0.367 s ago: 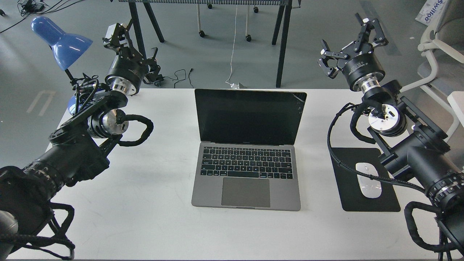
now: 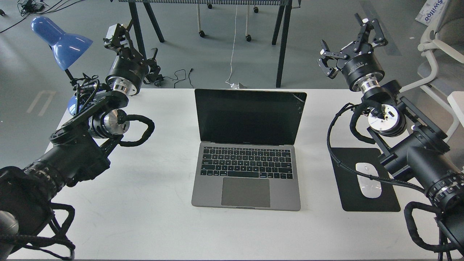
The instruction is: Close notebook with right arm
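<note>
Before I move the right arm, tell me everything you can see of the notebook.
The notebook is a slim grey, metal-looking laptop, lying open mid-table on the white table. Its dark, switched-off screen stands upright, facing me; a black keyboard and a large grey trackpad sit on the base. Only the table touches it. The black mouse pad lies apart to its right. The right gripper, fingers spread, hangs beyond the screen's right corner, clear of the lid.

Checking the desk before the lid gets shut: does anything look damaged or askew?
The notebook sits square and open, but its screen's top right corner shows light streaks, maybe a crack or a reflection. The white mouse lies centred on its black pad.
</note>
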`<action>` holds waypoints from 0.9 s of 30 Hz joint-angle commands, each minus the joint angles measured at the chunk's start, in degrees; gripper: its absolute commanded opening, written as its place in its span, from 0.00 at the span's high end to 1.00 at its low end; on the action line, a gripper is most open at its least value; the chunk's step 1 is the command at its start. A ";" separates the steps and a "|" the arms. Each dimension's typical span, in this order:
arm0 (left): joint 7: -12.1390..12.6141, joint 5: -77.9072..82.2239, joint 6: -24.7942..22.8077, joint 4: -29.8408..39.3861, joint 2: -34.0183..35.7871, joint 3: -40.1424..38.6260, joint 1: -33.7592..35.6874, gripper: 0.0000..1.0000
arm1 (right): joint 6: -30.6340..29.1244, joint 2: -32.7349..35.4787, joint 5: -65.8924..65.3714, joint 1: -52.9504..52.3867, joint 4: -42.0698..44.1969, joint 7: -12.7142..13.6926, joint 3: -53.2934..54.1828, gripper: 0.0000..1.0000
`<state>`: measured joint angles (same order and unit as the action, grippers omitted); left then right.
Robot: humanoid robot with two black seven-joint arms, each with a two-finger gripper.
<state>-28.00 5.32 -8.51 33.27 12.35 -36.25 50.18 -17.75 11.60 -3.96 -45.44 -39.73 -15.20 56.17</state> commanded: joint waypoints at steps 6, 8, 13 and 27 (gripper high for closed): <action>0.00 -0.04 -0.19 0.04 0.04 0.04 0.00 0.00 | 1.75 1.05 -1.75 -4.29 1.06 0.61 -3.51 0.00; 0.00 -0.04 -0.19 0.04 0.04 0.04 -0.09 0.00 | 2.45 2.11 -3.24 -7.63 2.20 0.61 -8.51 0.00; 0.00 -0.04 -0.19 0.04 0.04 0.04 -0.09 0.00 | 3.69 2.64 -4.92 -18.00 8.78 0.70 -24.76 0.00; 0.00 -0.04 -0.19 -0.05 0.04 0.04 -0.09 0.00 | 3.69 -5.26 -8.16 -31.29 26.36 0.53 -62.75 0.00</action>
<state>-28.00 5.27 -8.71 33.25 12.40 -36.21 50.12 -14.07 8.64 -9.83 -76.03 -15.75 -14.57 -1.52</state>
